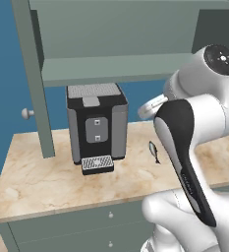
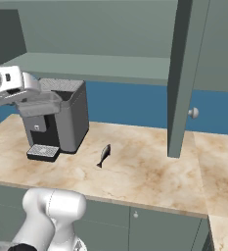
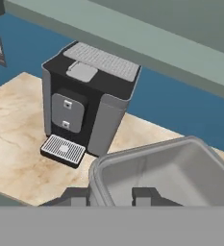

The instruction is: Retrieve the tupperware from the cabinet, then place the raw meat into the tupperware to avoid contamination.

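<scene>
My gripper (image 3: pixel 108 197) is shut on the rim of the tupperware (image 3: pixel 171 175), a shallow grey translucent container held in the air above the counter. In the right base view the tupperware (image 2: pixel 41 105) hangs in front of the coffee machine, just below the cabinet's bottom. From the left base the tupperware (image 1: pixel 151 106) peeks out beside my arm. The raw meat (image 1: pixel 154 151), a small dark fish, lies on the counter right of the machine, and the fish (image 2: pixel 103 155) sits below and right of the container. The cabinet (image 1: pixel 111 69) stands with its doors open.
A black and grey coffee machine (image 3: pixel 89 105) with a grated drip tray (image 3: pixel 63 150) stands on the marble counter (image 1: pixel 42 179). An open cabinet door (image 2: pixel 184 73) with a round knob (image 2: pixel 193 112) hangs down to the counter on the right. Drawer fronts (image 2: pixel 154 223) run below.
</scene>
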Available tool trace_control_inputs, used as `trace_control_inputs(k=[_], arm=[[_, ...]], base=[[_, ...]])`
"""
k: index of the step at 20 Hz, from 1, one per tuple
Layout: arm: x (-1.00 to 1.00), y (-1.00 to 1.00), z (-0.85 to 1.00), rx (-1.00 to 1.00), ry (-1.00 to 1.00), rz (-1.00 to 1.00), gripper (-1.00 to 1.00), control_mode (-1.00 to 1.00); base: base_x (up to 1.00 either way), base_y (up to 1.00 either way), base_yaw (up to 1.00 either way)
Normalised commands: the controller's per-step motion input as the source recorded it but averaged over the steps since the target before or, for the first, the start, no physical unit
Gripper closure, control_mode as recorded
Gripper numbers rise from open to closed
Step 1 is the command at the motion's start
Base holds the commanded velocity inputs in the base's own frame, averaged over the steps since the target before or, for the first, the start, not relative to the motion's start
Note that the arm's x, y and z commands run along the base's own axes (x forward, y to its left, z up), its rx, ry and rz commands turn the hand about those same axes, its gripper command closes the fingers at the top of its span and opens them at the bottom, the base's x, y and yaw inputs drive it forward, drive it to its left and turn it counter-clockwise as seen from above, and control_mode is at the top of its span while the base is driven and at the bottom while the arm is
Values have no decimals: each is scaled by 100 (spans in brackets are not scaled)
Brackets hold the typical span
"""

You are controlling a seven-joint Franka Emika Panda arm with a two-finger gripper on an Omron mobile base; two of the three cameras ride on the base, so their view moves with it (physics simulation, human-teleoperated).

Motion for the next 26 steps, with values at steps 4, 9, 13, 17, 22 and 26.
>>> trace_control_inputs(k=[4,9,13,17,22,26], arm=[[-42,-15,-29,0,9,-5,100,-100],[-32,-13,-38,0,10,-3,100,-100],[-16,-8,-46,0,10,-1,100,-100],[-5,-7,-51,0,9,-1,100,-100],[0,-2,-52,-1,7,0,100,-100],[0,0,-54,-2,4,0,100,-100]], base=[[0,0,0],[0,0,0],[0,0,0],[0,0,0],[0,0,0],[0,0,0]])
